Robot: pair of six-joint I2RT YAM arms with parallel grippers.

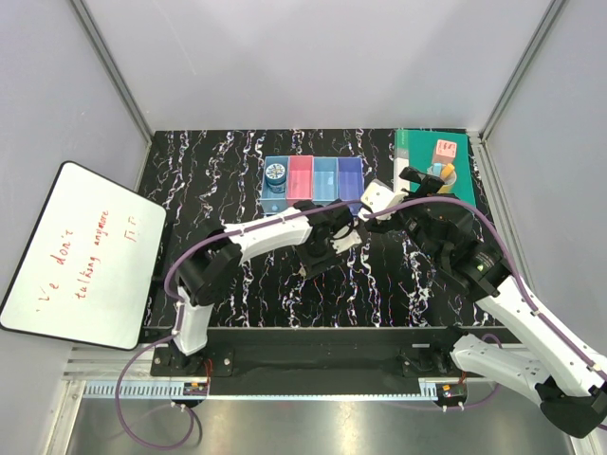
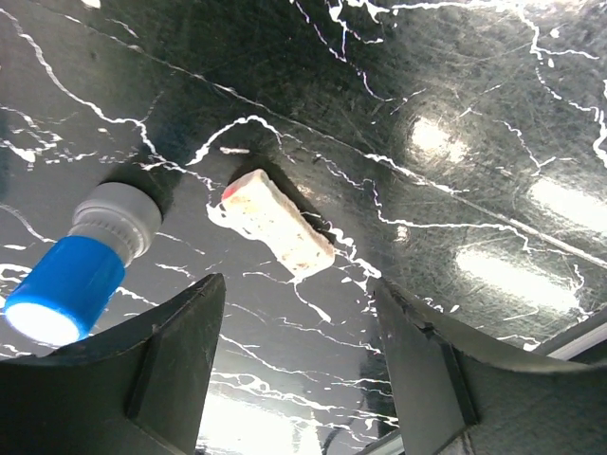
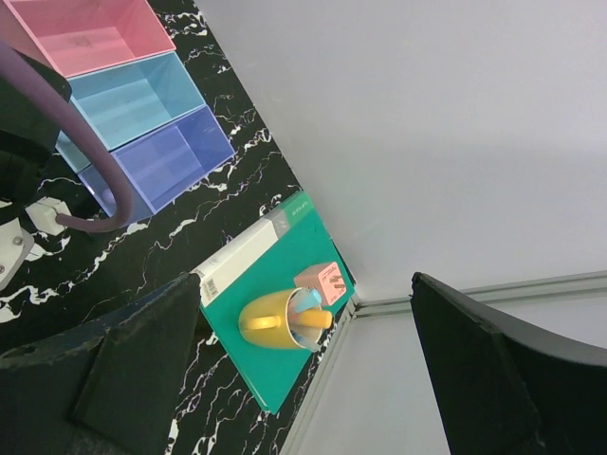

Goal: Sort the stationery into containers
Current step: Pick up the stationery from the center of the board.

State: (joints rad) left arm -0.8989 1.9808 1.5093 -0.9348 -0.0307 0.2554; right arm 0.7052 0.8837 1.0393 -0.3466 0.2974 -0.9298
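In the left wrist view a blue cylinder with a pale top [image 2: 81, 270] stands on the black marbled table. Beside it lies a pale oblong piece [image 2: 275, 223] with a reddish end. My left gripper [image 2: 296, 284] hovers open just short of the pale piece, with nothing between its fingers. The four containers stand in a row: light blue [image 1: 275, 194], pink [image 1: 300, 178], blue [image 1: 325, 178], purple [image 1: 350, 178]. A round blue disc [image 1: 275, 172] sits in the light blue one. My right gripper [image 3: 303, 280] is open and empty, raised near the mug, which holds an orange-yellow stick [image 3: 321, 319].
A green book [image 1: 427, 152] lies at the back right with a yellow mug [image 1: 441, 173] and a pink cube [image 1: 444, 149] on it. A whiteboard [image 1: 81, 256] leans at the left table edge. Grey walls close in the back and both sides.
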